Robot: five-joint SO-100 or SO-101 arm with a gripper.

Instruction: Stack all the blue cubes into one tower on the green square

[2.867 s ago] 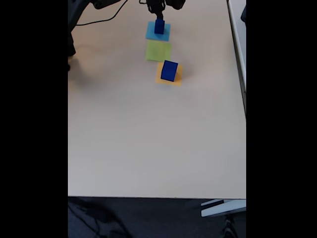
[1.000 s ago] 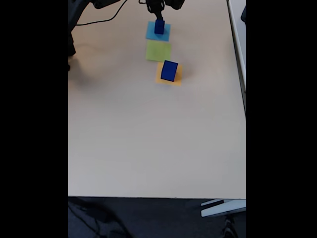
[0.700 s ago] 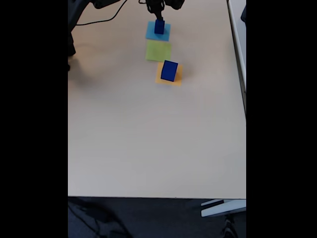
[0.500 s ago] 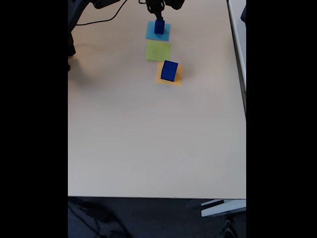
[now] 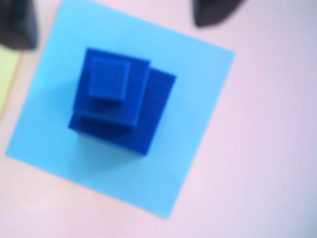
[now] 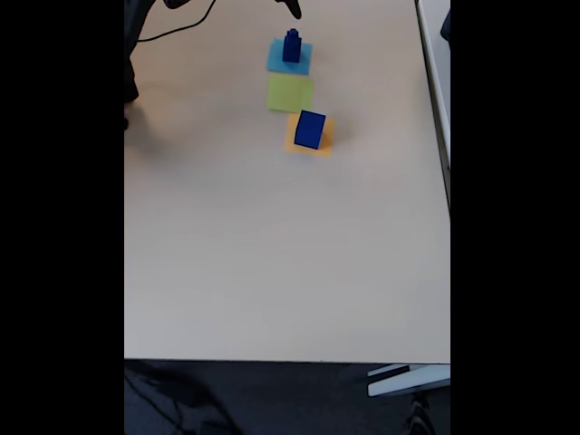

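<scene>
Looking down from my wrist: small cube (image 5: 109, 78) sits on the medium cube (image 5: 143, 116), pushed toward the 10 o'clock corner of its top, not centred.
Light-blue square (image 5: 198, 99): paper sheet under that pile, which stands near its middle, well inside the edges.
My fingers: two dark blurred tips at the upper edge of the wrist view, one at 10 o'clock (image 5: 17, 22), one at 1 o'clock (image 5: 215, 11).
My gripper (image 5: 116, 17): partly open, nothing between the tips; both are clear of the cubes.
Green square (image 6: 290, 92): bare paper, lying just at 6 o'clock of the light-blue square in the fixed view, edges nearly meeting; a sliver of it shows at the 9 o'clock edge of the wrist view.
Large cube (image 6: 310, 129): standing alone on the orange square (image 6: 324, 145), at about 5 o'clock of the green square and close to its corner.
Three-cube pile in the fixed view: small cube (image 6: 291, 35) on top, two larger ones below, near the table's (image 6: 272, 254) far edge.
My arm in the fixed view: a dark tip (image 6: 292, 7) at the top edge, at 12 o'clock of the pile, apart from it.
Cable (image 6: 177, 32): dark, curving across the table at 10 o'clock.
Sharpness: the wrist view is soft, so cube edges are blurred.
</scene>
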